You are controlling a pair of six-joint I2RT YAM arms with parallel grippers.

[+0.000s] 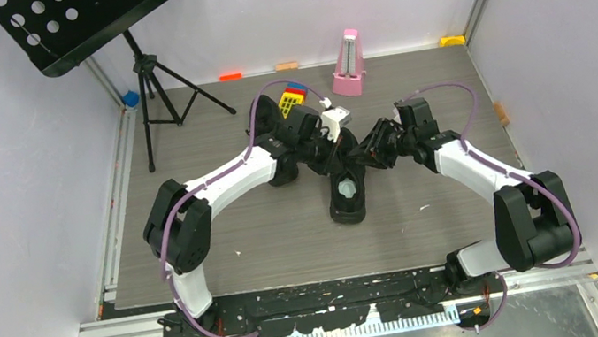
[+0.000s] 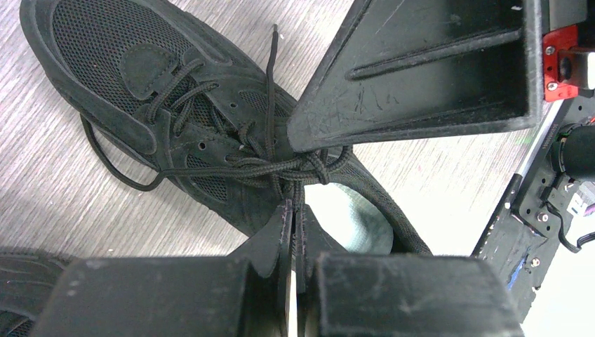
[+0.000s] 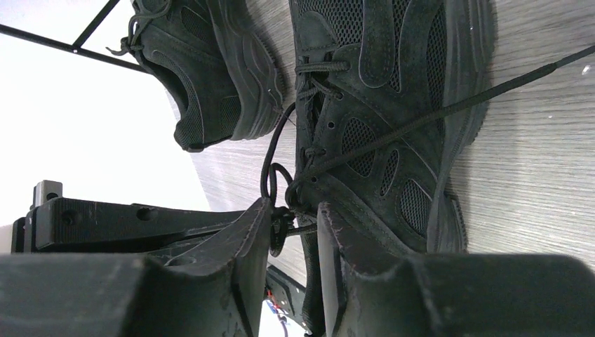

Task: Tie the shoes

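One black shoe [image 1: 346, 197] lies mid-table, opening towards the arms, its pale insole [image 2: 354, 217] showing. Both grippers meet over its laces. My left gripper [image 1: 335, 159] is shut on a black lace [image 2: 266, 166] just below the crossed knot; its tips [image 2: 295, 207] stand almost together. My right gripper [image 1: 372, 152] has its jaws apart around a small lace loop [image 3: 281, 184] at the shoe's top eyelets [image 3: 295, 210]. A free lace end [image 3: 456, 105] runs across the shoe's side [image 3: 393, 105]. The second shoe [image 3: 203, 63] lies beside it, partly seen in the left wrist view [image 2: 21, 281].
A black music stand [image 1: 99, 19] on a tripod [image 1: 155, 96] stands at the back left. A pink metronome [image 1: 347, 63] and coloured blocks [image 1: 294, 96] sit near the back wall. The grey mat [image 1: 202, 263] ends just ahead of the arm bases.
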